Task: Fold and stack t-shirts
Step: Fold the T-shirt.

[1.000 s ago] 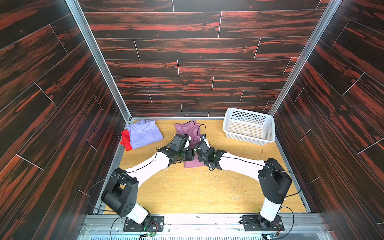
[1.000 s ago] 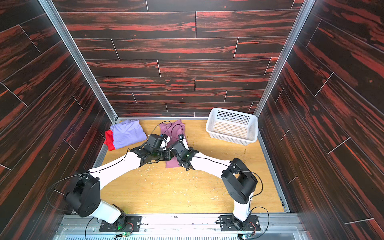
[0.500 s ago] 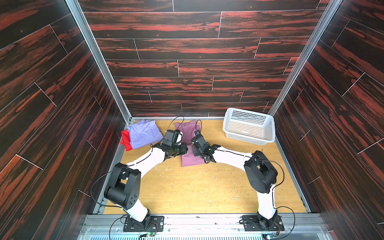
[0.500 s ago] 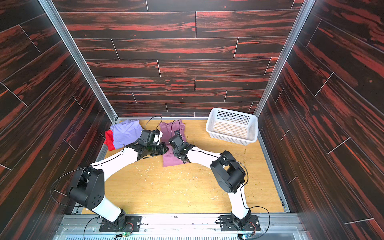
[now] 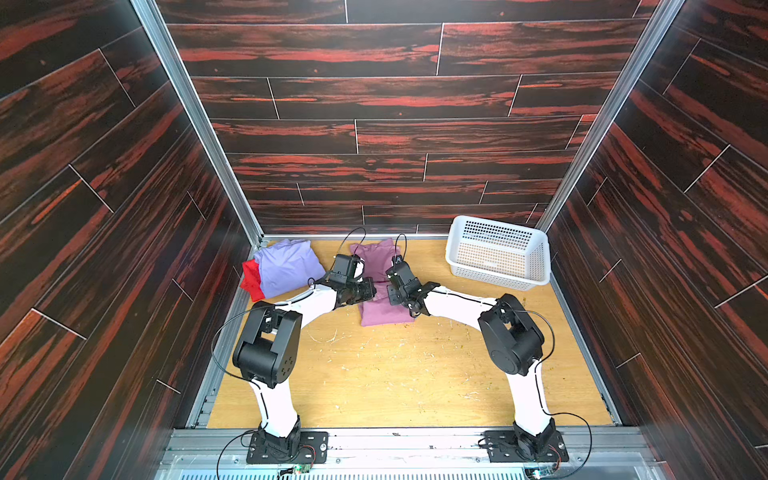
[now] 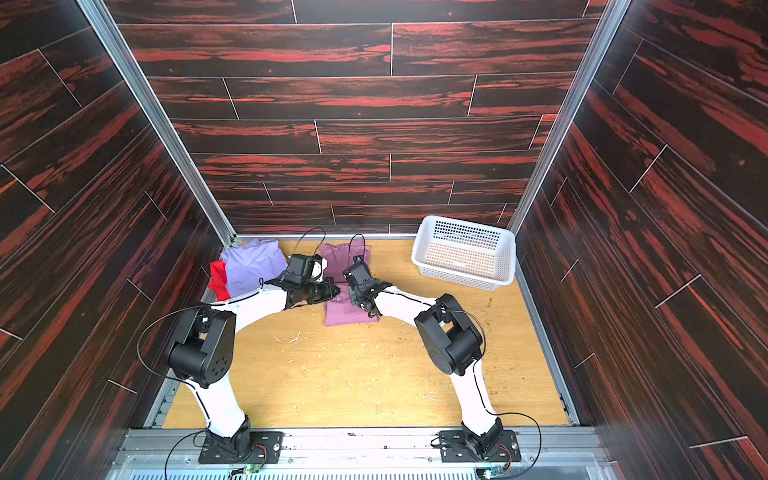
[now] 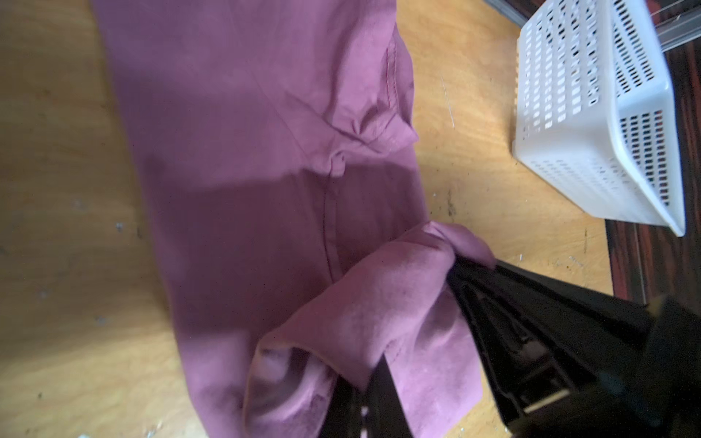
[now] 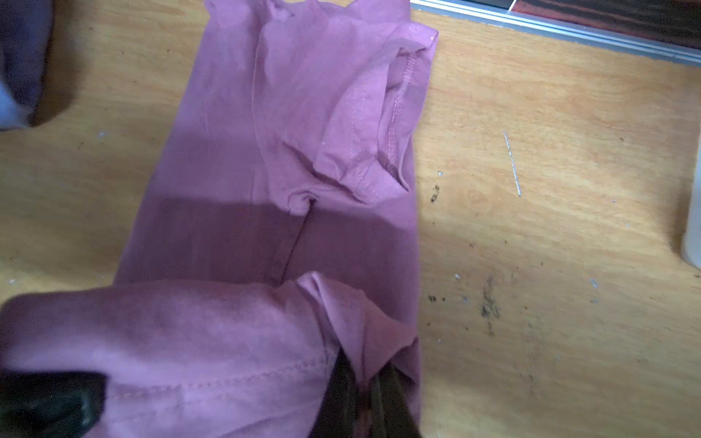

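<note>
My left gripper point(image 7: 417, 318) is pinched tight on one hem corner of the pink-mauve shirt point(image 5: 380, 313), and my right gripper point(image 8: 365, 379) on the other. In the last second I've carried that hem further over the body toward the collar, so I judge the fold is nearly made. The shirt lies mid-table point(image 5: 395, 374), between the lavender shirt point(image 5: 286, 266), which lies over the red one point(image 5: 251, 279), and the basket point(image 5: 494, 266).

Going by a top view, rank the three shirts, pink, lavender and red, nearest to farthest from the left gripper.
1. The pink shirt: centre, pinched in the left gripper.
2. The lavender shirt: back left corner.
3. The red shirt: under the lavender one, sticking out on its wall side, farthest left.
</note>
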